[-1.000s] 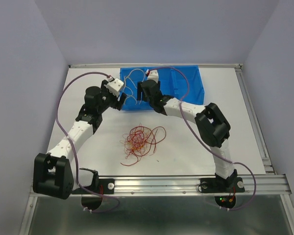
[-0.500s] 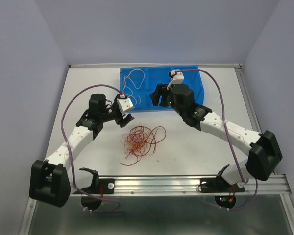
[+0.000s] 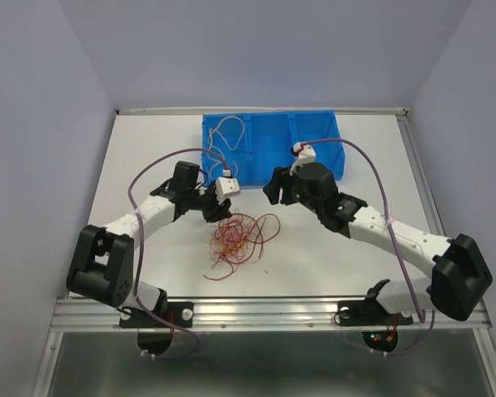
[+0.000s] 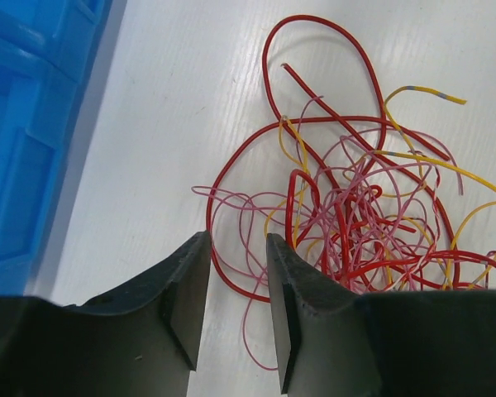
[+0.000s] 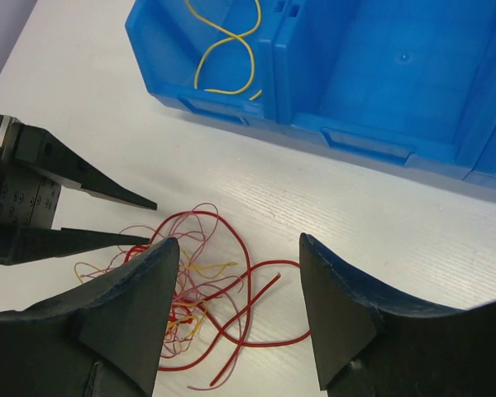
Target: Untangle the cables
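The cables [image 3: 236,240] lie in a loose tangle of red, pink and yellow-orange wires on the white table. My left gripper [image 3: 215,211] is low at the tangle's upper left edge. In the left wrist view its jaws [image 4: 236,244] stand a narrow gap apart, and a red loop and pink strands of the cables [image 4: 364,215] run through that gap on the table. My right gripper [image 3: 273,192] hovers above the tangle's upper right. In its wrist view it [image 5: 238,244] is wide open and empty over the cables [image 5: 198,289]. One pale wire [image 3: 223,132] lies in the blue bin.
The blue bin [image 3: 314,141] stands at the back of the table, just behind both grippers. Its front wall shows in the left wrist view [image 4: 25,124] and in the right wrist view [image 5: 397,66]. Purple cables loop off both arms.
My left gripper came away from the bin, down to the tangle's edge, and its jaws narrowed. My right arm pulled back out of the bin and swung toward the tangle.
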Controlling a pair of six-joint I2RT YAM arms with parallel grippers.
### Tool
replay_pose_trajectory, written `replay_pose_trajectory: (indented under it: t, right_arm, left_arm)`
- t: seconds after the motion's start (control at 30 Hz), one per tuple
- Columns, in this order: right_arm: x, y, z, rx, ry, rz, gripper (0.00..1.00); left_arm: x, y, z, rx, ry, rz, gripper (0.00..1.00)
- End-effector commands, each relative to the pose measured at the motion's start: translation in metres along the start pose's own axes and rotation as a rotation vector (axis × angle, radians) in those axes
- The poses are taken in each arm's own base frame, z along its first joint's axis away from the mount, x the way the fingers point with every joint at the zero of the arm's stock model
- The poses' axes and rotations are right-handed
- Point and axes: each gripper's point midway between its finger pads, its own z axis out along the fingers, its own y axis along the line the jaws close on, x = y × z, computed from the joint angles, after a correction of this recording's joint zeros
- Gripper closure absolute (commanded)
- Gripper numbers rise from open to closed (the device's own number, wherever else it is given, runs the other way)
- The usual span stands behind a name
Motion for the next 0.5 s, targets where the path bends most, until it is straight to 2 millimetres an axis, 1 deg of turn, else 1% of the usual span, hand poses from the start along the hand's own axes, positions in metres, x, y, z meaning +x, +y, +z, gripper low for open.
replay_pose_trajectory:
  t: [0.0, 0.07, 0.13, 0.17, 0.2, 0.27, 0.33, 0.4, 0.47]
  right_arm:
    - [-0.01, 0.016, -0.005, -0.064, -0.033, 0.02, 0.35]
    - [-0.011, 0.017, -0.005, -0.067, -0.033, 0.02, 0.35]
    - [-0.011, 0.016, -0.006, -0.067, -0.035, 0.022, 0.35]
    - [-0.011, 0.016, -0.006, -0.069, -0.036, 0.022, 0.35]
    - [-0.011, 0.016, -0.007, -0.069, -0.036, 0.022, 0.35]
    - [-0.012, 0.017, -0.007, -0.071, -0.038, 0.023, 0.35]
    - [-0.012, 0.017, -0.007, -0.071, -0.038, 0.021, 0.35]
    - [-0.011, 0.016, -0.007, -0.069, -0.036, 0.021, 0.35]
    - [-0.011, 0.017, -0.006, -0.071, -0.035, 0.021, 0.35]
  left_arm:
    - [-0.023, -0.002, -0.003, 0.046, -0.049, 0.049, 0.57]
    - [-0.026, 0.0, -0.005, 0.038, -0.052, 0.049, 0.57]
    - [-0.031, 0.003, -0.008, 0.007, -0.065, 0.061, 0.51]
    - [-0.032, 0.008, -0.012, -0.039, -0.062, 0.037, 0.49]
    - [-0.04, 0.015, -0.015, -0.078, -0.091, 0.06, 0.47]
    - [-0.043, 0.013, -0.022, -0.109, -0.111, 0.068, 0.45]
    - [-0.045, 0.004, -0.025, -0.072, -0.119, 0.077, 0.43]
    - [-0.043, -0.005, -0.024, -0.02, -0.109, 0.08, 0.4]
    - [-0.045, -0.005, -0.024, -0.013, -0.111, 0.076, 0.4]
